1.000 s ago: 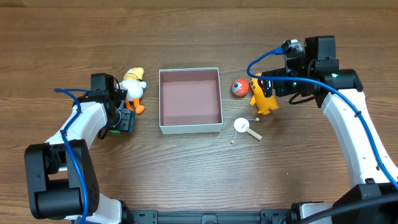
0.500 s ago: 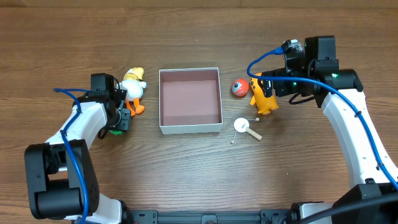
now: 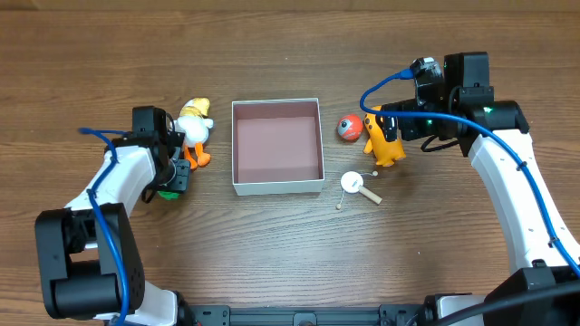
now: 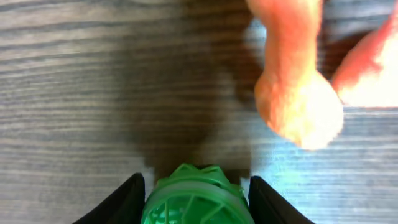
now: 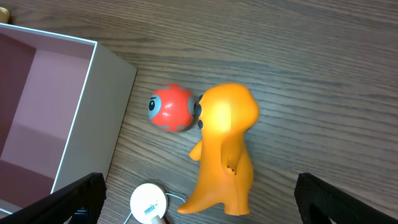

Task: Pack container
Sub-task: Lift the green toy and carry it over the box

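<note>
The container is a square, shallow white box with a pink-mauve inside, at the table's middle; it holds nothing. Its corner shows in the right wrist view. My left gripper is down at the table left of it, shut on a green ribbed toy between its fingers. A white and orange duck toy lies just beyond; its orange feet are close ahead. My right gripper is open wide above an orange figure. A red ball touches the figure.
A white disc on a short stick with a thin cord lies right of the container's front corner, also in the right wrist view. The rest is bare wooden table.
My left gripper's fingers have drawn in around the green toy. The right arm and the other toys have not moved.
</note>
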`<state>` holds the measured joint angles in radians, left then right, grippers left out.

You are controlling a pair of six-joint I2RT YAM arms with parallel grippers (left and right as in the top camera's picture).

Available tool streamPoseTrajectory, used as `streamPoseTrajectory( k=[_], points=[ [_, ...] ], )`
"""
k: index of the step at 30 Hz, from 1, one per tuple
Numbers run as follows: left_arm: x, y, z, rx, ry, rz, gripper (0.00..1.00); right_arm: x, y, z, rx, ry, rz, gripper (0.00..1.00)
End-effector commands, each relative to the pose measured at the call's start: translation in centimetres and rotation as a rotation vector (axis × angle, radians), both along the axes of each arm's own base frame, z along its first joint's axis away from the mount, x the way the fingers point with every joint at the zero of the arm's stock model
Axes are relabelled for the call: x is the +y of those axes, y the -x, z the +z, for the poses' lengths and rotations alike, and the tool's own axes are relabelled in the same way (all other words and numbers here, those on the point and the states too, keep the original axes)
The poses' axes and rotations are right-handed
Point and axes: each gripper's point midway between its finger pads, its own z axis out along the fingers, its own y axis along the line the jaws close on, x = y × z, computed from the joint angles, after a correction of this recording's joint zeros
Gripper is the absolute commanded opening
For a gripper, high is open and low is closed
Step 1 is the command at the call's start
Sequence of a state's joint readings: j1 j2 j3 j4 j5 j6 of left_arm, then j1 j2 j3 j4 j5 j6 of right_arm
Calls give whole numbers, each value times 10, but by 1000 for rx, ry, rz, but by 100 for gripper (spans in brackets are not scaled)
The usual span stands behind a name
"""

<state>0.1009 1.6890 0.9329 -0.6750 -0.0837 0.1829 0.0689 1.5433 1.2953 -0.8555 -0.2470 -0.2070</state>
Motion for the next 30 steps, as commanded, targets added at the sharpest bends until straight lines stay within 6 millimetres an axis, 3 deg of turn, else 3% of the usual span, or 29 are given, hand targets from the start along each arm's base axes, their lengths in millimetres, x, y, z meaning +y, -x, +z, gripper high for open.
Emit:
streamPoseTrajectory(
  k=[1, 10, 23, 30],
  points=[
    [6, -24, 26, -47, -5, 14, 44, 0, -4, 4, -15, 3, 2, 100],
    [-16, -46, 73, -83, 130, -10, 43, 0, -4, 4, -15, 3, 2, 100],
    [-94, -77, 176, -220, 562, -111, 43, 0, -4, 4, -15, 3, 2, 100],
    [-148, -79, 194, -239, 613, -245, 46, 0, -4, 4, -15, 3, 2, 100]
  ],
)
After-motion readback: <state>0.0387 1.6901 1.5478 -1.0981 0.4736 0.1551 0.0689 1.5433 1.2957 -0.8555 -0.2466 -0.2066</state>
